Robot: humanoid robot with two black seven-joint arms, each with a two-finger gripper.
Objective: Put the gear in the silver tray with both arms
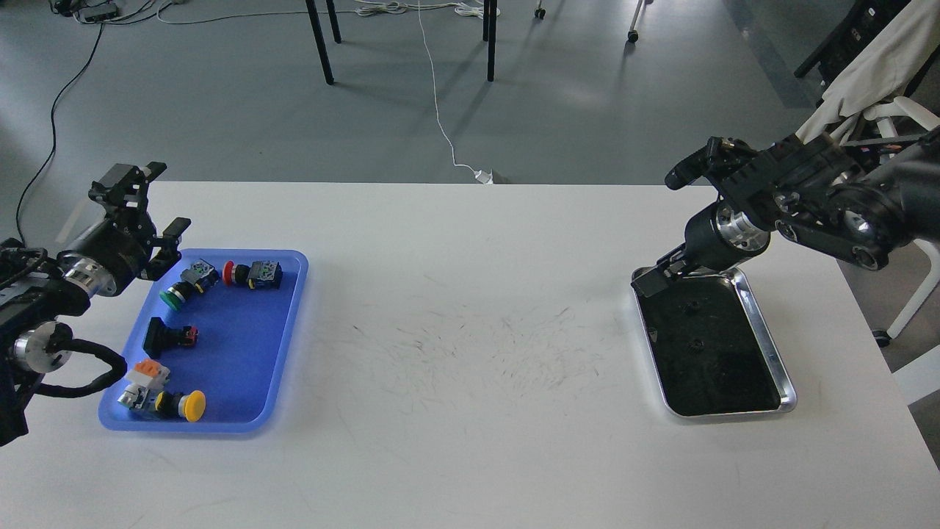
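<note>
The silver tray (764, 342) lies at the right of the white table, its dark bottom reflecting. Two small dark parts, possibly gears, lie on its bottom, one (690, 305) near the far end and one (696, 342) near the middle. My right gripper (652, 281) hangs just above the tray's far left corner, pointing down and left. It looks empty, and its dark fingers cannot be told apart. My left gripper (158, 200) is open and empty, raised above the far left corner of the blue tray (286, 323).
The blue tray holds several push-button switches, among them a green one (175, 295), a red one (233, 273) and a yellow one (192, 405). A chair with a cloth (874, 81) stands beyond the table's right edge. Chair legs and cables are on the floor behind.
</note>
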